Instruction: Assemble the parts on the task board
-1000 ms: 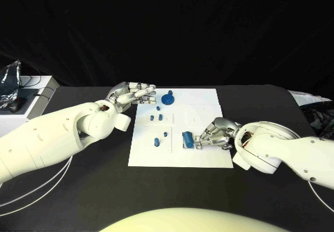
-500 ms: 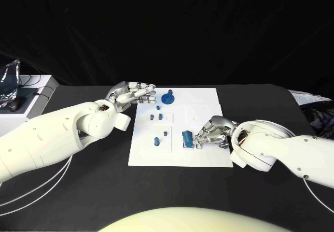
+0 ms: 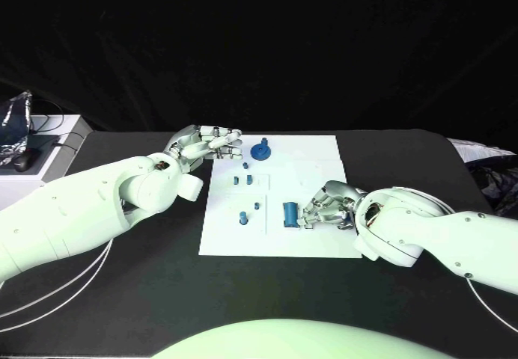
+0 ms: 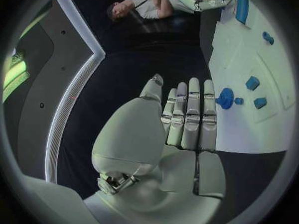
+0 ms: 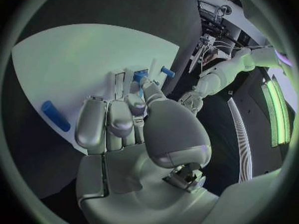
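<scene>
The white task board (image 3: 324, 153) lies mid-table. On it are a round blue part (image 3: 261, 153), two small parts (image 3: 242, 180), a short peg (image 3: 257, 205), a blue cylinder (image 3: 243, 219) and a larger blue block (image 3: 290, 214). My right hand (image 3: 329, 204) hovers curled over the board, its fingers right beside the block. In the right wrist view the thumb tip is at the larger blue block (image 5: 140, 77), mostly hidden; a long blue piece (image 5: 56, 115) lies beside the fingers. My left hand (image 3: 205, 143) hovers at the board's far left corner, fingers straight and holding nothing (image 4: 187, 119).
A white box with a crinkled foil object (image 3: 32, 131) stands at the table's left edge. Dark cloth (image 3: 491, 176) lies at the right edge. White cables (image 3: 65, 292) trail under the left arm. Black table (image 3: 270, 292) stretches in front of the board.
My right hand has crept a little toward the far left, closer along the blue block. The block has straightened in its slot; the left hand and the other parts on the board have stayed put.
</scene>
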Controlling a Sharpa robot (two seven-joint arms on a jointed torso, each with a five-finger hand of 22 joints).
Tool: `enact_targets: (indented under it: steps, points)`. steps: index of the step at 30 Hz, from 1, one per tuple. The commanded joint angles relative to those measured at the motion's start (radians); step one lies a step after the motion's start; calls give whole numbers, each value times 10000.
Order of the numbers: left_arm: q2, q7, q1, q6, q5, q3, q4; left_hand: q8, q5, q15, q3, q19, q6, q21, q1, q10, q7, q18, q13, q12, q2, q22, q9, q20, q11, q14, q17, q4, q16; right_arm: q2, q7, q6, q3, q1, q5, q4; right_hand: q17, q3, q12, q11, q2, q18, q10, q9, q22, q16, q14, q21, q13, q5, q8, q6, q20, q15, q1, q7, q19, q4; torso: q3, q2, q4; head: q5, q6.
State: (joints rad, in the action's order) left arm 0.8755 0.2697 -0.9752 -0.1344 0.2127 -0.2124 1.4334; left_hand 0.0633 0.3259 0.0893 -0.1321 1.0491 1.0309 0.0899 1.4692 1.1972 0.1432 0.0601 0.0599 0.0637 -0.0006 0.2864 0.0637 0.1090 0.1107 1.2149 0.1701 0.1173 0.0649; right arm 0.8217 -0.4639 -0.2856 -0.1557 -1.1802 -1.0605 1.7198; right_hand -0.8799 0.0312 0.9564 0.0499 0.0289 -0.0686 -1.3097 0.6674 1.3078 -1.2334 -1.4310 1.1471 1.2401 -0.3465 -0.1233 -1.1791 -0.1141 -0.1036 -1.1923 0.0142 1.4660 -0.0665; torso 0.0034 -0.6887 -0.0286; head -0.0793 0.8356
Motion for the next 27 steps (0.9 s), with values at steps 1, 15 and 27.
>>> enact_targets:
  steps: [1,15,27]
  points:
    - [-11,40,5,53,-55,-8,12,-3,38,15,1,-82,14,46,15,-71,65,-82,13,-21,91,-8,-2,18,2,-61,-12,58,-21,-6,-124,-87,3,19,-294,4,-11,-1,9,34,-65,166,-71,-17,1588,37,-27,49,15,38,26,-81,-80,-62,-16,26,366,-33,1,-2,5,1,-8]
    - [-11,38,8,79,-55,-8,6,-2,39,15,22,-88,15,55,43,-77,67,-86,13,-21,84,-32,-2,17,4,-67,-13,74,-21,46,31,-492,4,52,-136,33,-19,82,9,24,-153,165,-83,-14,1583,39,-30,29,37,159,5,-71,-81,-58,139,45,366,118,2,4,-8,16,-46]
    - [13,117,31,102,-92,-8,2,-4,35,19,8,-92,6,58,25,-76,59,-88,14,-20,56,-44,-2,18,3,-73,-14,86,-19,1113,806,658,149,-500,2183,-244,82,233,-170,-215,177,55,98,-832,1499,95,1,-324,-40,132,581,344,102,125,405,412,286,715,10,-1,-30,204,-255]
